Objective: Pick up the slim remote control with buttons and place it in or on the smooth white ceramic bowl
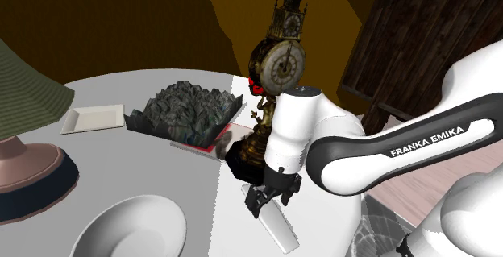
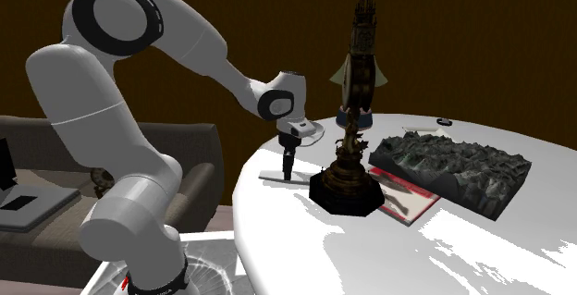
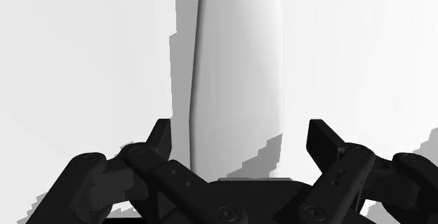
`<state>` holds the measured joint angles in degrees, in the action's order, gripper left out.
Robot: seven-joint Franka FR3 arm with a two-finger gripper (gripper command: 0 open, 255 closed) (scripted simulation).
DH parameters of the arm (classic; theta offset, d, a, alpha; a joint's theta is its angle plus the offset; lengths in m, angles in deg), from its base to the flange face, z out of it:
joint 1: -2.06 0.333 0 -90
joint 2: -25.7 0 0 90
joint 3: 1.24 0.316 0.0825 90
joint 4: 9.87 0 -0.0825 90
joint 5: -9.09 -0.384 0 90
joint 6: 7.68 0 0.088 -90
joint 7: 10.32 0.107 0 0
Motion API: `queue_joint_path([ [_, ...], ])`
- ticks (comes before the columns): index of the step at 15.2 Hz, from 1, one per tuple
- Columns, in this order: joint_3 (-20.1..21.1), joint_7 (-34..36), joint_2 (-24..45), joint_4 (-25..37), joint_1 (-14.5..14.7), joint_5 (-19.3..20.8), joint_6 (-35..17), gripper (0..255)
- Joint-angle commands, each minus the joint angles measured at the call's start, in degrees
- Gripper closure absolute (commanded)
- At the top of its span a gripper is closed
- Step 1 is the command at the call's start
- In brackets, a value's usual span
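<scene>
Hovering low over the remote (image 3: 235,68), your pincer (image 3: 242,137) stands wide, one finger down each long side and neither touching it; the remote lies flat on the white desk (image 1: 145,167), near the edge by the stand and just beside the dark base of the clock (image 1: 282,62); it's drawn plain white here, no buttons to be made out. The job in hand, as I read it, is the grasp; you look roughly centred across the narrow width, so go straight down, no sideways drift; it's a thin thing, so get the fingertips right down by the desk before closing, or they may pinch only the top edge and it could squirt out. Close gently and squarely across the width; lift straight up to clear that clock base; the bowl (image 1: 133,227) waits well apart, toward the shoulder view's lower left.
</scene>
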<state>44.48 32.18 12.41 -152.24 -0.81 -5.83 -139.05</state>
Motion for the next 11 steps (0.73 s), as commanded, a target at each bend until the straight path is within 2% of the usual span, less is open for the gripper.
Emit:
queue_joint_path([
  [1, 0.6, 0.5, 1.2, -0.9, -0.3, 0.6, -2.0, 0],
  [3, 1.1, 1.1, 2.4, -1.4, -0.6, 1.3, -3.5, 0],
  [10, 1.1, 1.1, 2.4, -1.4, -0.6, 1.3, -3.4, 0],
  [11, 1.1, 1.1, 2.4, -1.4, -0.6, 1.3, -3.4, 255],
])
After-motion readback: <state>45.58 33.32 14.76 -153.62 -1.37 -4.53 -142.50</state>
